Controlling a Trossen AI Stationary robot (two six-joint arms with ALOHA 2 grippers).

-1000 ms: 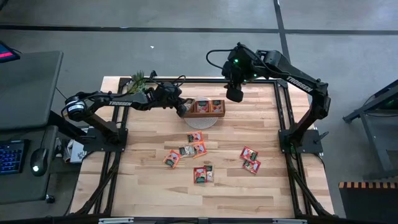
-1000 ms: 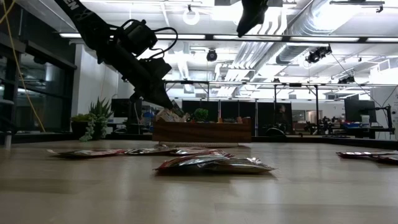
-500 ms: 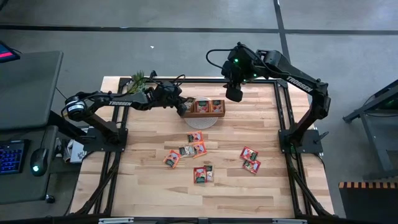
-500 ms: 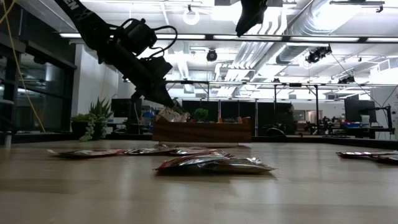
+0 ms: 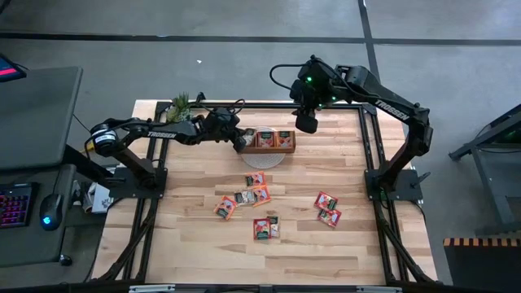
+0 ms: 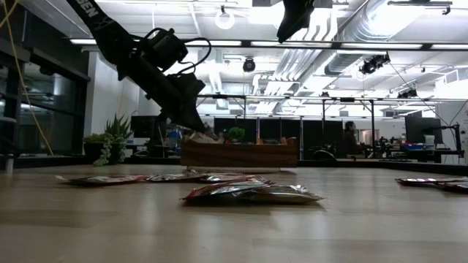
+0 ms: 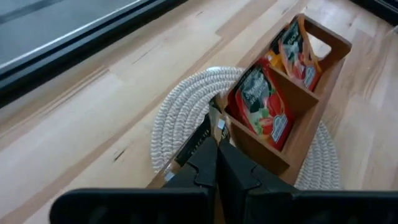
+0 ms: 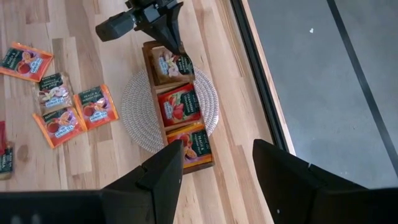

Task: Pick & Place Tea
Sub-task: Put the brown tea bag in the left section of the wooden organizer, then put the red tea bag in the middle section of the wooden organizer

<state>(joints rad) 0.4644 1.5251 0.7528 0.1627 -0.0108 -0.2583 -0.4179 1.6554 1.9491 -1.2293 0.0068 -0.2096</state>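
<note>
Two claws noted. My left claw (image 5: 241,145) is pinched narrow at the tray's (image 5: 286,149) end compartment, over a sachet (image 8: 173,64) lying there, grip unconfirmed. My right claw (image 5: 306,122) hangs wide beyond it. Loose sachets (image 5: 254,198) lie mid-tabletop (image 5: 187,244). Judgement: placing step; next, withdraw clear and fetch another.

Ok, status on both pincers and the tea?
Left pincer shut at tray's left end compartment. Right pincer open, hovering above tray. Tea sachets loose on table. Nothing blocking.
</note>
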